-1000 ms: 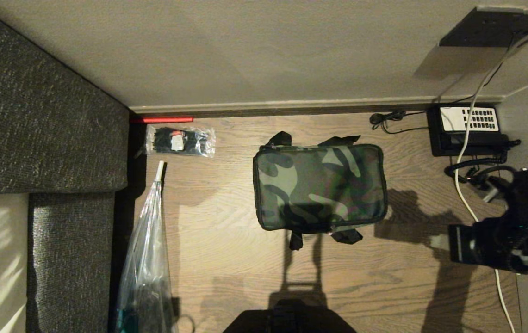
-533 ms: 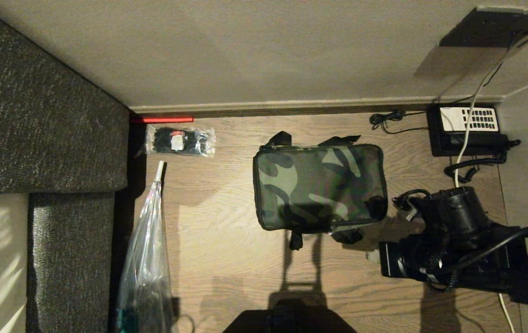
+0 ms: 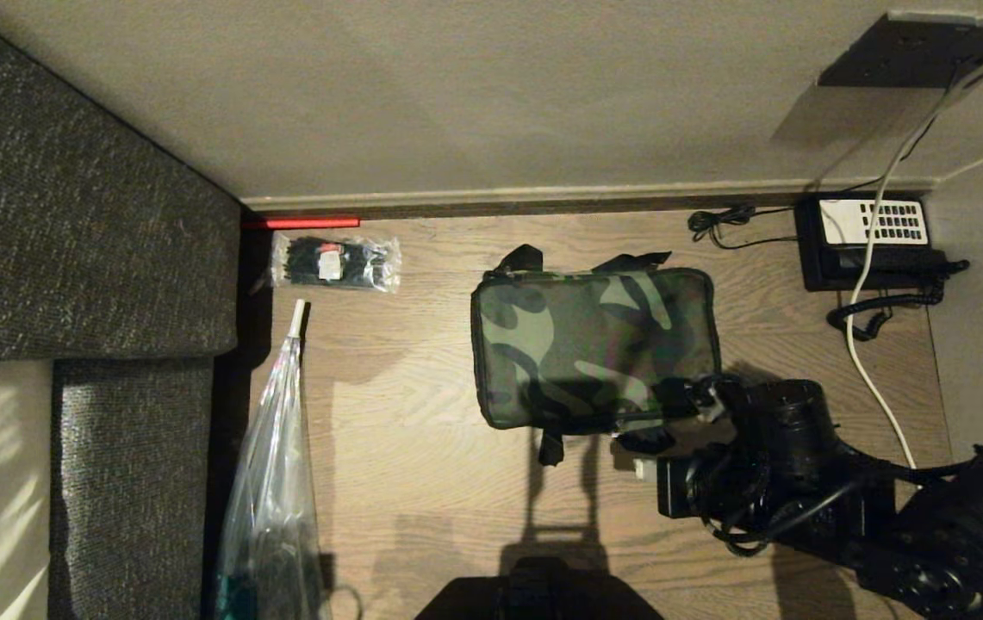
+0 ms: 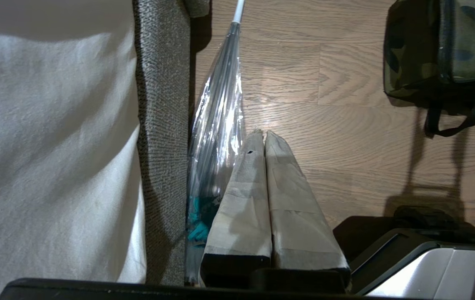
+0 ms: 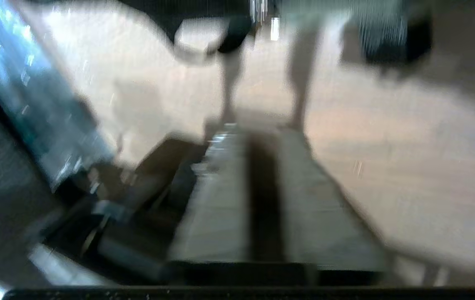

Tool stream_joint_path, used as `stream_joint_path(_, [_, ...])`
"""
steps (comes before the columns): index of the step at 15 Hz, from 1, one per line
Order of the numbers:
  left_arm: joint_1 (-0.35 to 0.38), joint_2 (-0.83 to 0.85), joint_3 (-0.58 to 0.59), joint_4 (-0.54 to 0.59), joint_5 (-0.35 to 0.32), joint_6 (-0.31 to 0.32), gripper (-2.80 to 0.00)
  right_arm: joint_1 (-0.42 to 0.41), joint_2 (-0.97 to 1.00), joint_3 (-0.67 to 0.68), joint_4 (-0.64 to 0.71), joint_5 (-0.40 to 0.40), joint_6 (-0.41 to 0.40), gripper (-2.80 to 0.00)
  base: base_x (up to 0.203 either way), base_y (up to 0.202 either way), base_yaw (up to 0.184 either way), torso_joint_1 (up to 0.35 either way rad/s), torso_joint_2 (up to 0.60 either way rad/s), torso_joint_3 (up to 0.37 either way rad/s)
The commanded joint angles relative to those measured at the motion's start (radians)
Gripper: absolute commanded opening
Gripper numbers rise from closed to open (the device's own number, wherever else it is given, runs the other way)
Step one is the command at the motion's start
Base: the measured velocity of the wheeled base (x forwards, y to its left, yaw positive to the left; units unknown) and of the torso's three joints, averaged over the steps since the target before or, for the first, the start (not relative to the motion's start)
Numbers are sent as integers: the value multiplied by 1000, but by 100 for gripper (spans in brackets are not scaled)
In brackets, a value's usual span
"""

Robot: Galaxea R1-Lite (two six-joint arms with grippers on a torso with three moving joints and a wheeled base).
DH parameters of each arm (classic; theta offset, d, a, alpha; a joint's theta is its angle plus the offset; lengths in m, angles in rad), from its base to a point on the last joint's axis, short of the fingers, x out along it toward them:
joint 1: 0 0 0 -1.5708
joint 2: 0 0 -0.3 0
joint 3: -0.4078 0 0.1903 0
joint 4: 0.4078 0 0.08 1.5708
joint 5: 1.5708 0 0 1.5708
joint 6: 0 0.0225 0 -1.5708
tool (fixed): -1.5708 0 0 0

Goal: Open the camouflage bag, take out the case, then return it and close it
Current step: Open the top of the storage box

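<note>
Right gripper (image 5: 258,129) — jaws slightly apart, nearing camouflage bag (image 3: 594,344), lower right; risking snagging the strap, not zipper.

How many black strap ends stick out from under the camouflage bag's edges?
4: two at the camouflage bag's far edge, two at its near edge. The arm may hide more.

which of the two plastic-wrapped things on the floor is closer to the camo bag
The small clear packet of black items, lying flat near the wall. The long clear plastic sleeve lies farther from the camouflage bag, along the sofa.
</note>
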Motion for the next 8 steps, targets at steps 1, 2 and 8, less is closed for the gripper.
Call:
stream_joint_path(1, [0, 0, 2, 0, 0, -1, -280, 4, 109, -3, -56, -4, -39, 0, 0, 0, 0, 0, 0, 0])
stream_joint_path(2, [0, 0, 0, 0, 1, 0, -280, 4, 137, -14, -91, -3, -53, 0, 0, 0, 0, 0, 0, 0])
stream_joint_path(8, [0, 0, 0, 0, -1, -1, -280, 3, 228, -44, -333, 26, -128, 0, 0, 0, 0, 0, 0, 0])
